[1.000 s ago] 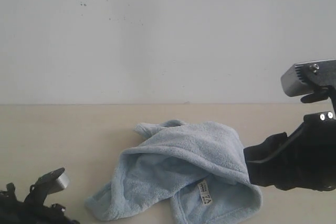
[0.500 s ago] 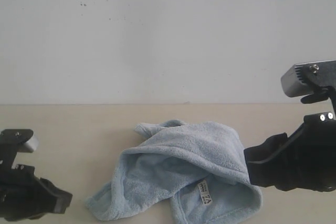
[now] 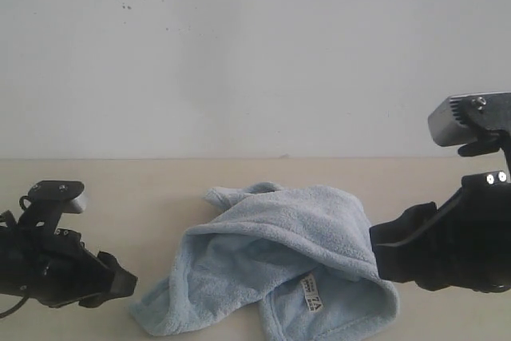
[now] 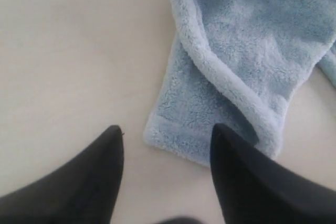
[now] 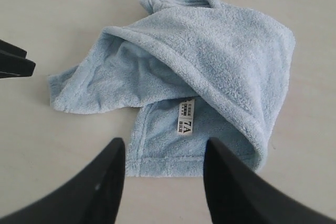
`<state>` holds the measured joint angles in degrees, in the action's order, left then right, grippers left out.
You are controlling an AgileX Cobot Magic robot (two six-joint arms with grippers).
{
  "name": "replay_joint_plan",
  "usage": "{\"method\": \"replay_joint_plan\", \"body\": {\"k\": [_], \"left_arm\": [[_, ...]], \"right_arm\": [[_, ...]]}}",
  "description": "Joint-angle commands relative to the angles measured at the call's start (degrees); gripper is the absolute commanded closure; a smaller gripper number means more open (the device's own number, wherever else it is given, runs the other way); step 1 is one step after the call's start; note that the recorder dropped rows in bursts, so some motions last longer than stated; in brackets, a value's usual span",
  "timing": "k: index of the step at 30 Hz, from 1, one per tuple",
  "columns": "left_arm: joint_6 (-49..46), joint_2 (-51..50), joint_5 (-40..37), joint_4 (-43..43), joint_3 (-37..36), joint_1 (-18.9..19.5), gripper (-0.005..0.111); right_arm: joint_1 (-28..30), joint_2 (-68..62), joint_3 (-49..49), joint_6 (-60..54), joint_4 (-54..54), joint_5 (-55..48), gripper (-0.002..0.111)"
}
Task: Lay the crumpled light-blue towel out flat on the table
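Observation:
The light-blue towel (image 3: 271, 257) lies crumpled and folded over itself on the beige table (image 3: 120, 185), its white label (image 3: 311, 295) facing up near the front. My left gripper (image 3: 121, 284) is open, low over the table, just left of the towel's left corner (image 4: 205, 129). In the left wrist view the left gripper (image 4: 166, 128) has that corner between its fingertips, not touched. My right gripper (image 3: 375, 251) is open at the towel's right side. In the right wrist view the right gripper (image 5: 164, 142) hovers before the hemmed edge, the label (image 5: 185, 115) just beyond.
A white wall (image 3: 239, 53) rises behind the table's back edge. Bare table (image 4: 68, 51) lies left of the towel and in front of it (image 5: 63, 145). The left gripper's tip (image 5: 16, 62) shows at the edge of the right wrist view.
My left arm has come up from the lower left corner and moved right, toward the towel's left corner. The right arm and the towel have stayed still.

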<state>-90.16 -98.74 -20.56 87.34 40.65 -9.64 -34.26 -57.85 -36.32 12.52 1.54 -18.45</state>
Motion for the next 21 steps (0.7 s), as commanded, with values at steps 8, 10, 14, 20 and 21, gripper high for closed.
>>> {"method": "replay_joint_plan", "body": {"k": [8, 10, 14, 20, 21], "left_arm": [[-0.87, -6.76, 0.27, 0.23, 3.90, -0.37, 0.058], [-0.87, -7.74, -0.24, 0.36, 4.38, -0.74, 0.058], [-1.52, -10.35, 1.22, 0.66, 5.68, -3.40, 0.058], [-2.16, -11.59, 4.85, 0.66, 5.89, -4.34, 0.066], [-2.16, -11.94, 4.50, 0.66, 5.89, -4.34, 0.069]], "right_arm": [[-0.06, -0.09, -0.26, -0.52, 0.11, 0.58, 0.062], [-0.06, -0.09, -0.26, -0.52, 0.11, 1.01, 0.062], [-0.06, -0.09, -0.26, -0.52, -0.37, 1.49, 0.062], [-0.06, -0.09, -0.26, -0.52, -0.80, 1.49, 0.062], [-0.06, -0.09, -0.26, -0.52, -0.80, 1.49, 0.062]]}}
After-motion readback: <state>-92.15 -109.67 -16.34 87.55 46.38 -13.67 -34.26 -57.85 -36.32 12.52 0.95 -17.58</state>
